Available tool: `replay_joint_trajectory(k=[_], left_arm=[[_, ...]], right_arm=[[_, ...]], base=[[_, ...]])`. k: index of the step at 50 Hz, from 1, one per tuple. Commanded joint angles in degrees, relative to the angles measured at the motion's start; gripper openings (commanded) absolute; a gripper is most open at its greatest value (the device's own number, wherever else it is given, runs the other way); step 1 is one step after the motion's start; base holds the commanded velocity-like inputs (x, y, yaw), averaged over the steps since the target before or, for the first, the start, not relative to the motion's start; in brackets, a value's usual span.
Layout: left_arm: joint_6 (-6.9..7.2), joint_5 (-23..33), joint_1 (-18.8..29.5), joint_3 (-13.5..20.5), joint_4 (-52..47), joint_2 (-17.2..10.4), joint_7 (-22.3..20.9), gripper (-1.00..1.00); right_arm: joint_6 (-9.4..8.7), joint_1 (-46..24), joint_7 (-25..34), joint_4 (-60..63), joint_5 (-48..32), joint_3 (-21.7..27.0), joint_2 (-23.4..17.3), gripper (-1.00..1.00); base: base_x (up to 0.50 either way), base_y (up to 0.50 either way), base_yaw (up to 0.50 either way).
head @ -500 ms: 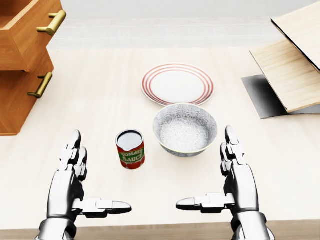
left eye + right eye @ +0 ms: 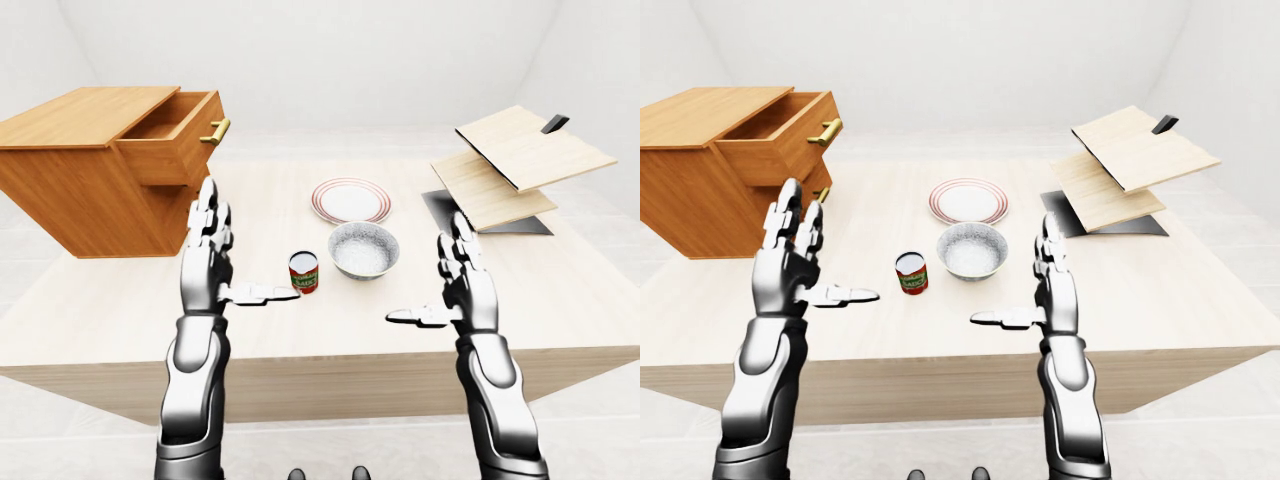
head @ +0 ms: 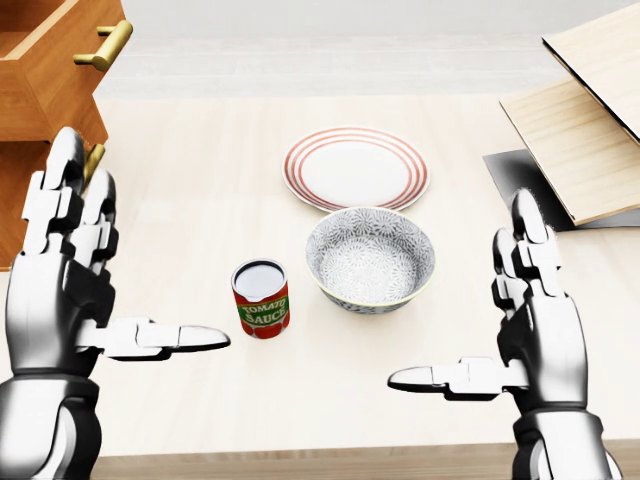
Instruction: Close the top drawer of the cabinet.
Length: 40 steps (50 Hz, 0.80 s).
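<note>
A wooden cabinet (image 2: 75, 190) stands at the left of the table. Its top drawer (image 2: 175, 145) is pulled out, with a brass handle (image 2: 215, 131) on its face. A second brass handle (image 2: 821, 194) shows below it in the right-eye view. My left hand (image 2: 225, 262) is open and raised, fingers up, to the right of the cabinet and below the drawer, touching nothing. My right hand (image 2: 445, 285) is open and empty over the table's near right part.
A tomato sauce can (image 3: 262, 298), a grey bowl (image 3: 371, 258) and a red-rimmed plate (image 3: 356, 167) sit mid-table between my hands. Wooden boards (image 2: 510, 165) on a dark stand lie at the right. The table's near edge (image 2: 330, 360) runs below my hands.
</note>
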<state>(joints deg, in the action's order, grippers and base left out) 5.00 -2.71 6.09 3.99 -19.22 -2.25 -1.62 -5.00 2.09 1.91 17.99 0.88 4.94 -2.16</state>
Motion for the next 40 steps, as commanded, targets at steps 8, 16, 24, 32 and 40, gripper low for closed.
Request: replay_joint_trajectory(k=[8,16,24,32,40], left_arm=[[0.00,-4.5,5.3,2.8,-14.3,-1.2,2.9,1.00],[0.00,-5.8,7.1,2.7,-17.9,-1.9,4.4,1.00],[0.00,-6.3,6.7,3.3,-18.2,-2.0,5.0,1.00],[0.00,-6.3,5.9,3.7,-18.5,-2.1,5.4,1.00],[0.00,-6.4,5.2,3.6,-19.6,-2.3,6.0,1.00]], right_arm=[[0.00,-5.4,0.4,21.2,2.3,3.6,-1.9,1.00],[0.00,-9.5,0.5,25.4,2.9,5.8,-3.4,1.00],[0.00,-10.8,0.4,26.8,2.3,6.0,-4.0,1.00],[0.00,-11.9,0.4,27.1,2.4,6.4,-4.1,1.00],[0.00,-10.6,1.0,27.8,2.5,7.0,-4.0,1.00]], base=[[0.00,0.00,0.00],[0.00,0.00,0.00],[0.00,0.00,0.00],[0.00,0.00,0.00],[0.00,0.00,0.00]])
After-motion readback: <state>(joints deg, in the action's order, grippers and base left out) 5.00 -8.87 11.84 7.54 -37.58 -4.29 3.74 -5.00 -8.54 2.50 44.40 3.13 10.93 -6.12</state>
